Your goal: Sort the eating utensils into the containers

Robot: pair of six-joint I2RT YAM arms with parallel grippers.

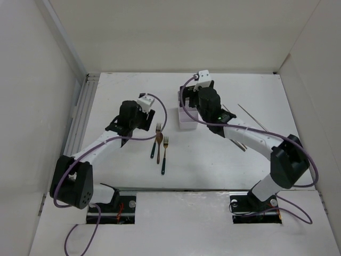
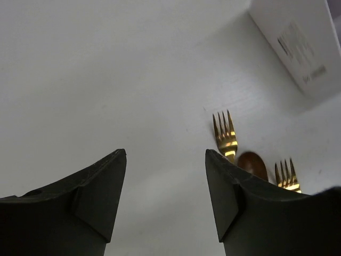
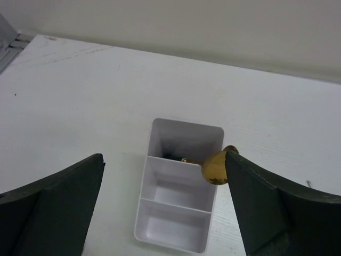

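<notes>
Though adjacent, two forks (image 2: 226,137) (image 2: 287,178), one spoon (image 2: 252,164).

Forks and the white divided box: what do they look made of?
Forks: heads look like polished gold-toned metal, with bright glints on the tines; the dark handles leave it open. Divided box: probably plastic, smooth matte white, with thin moulded walls.
</notes>
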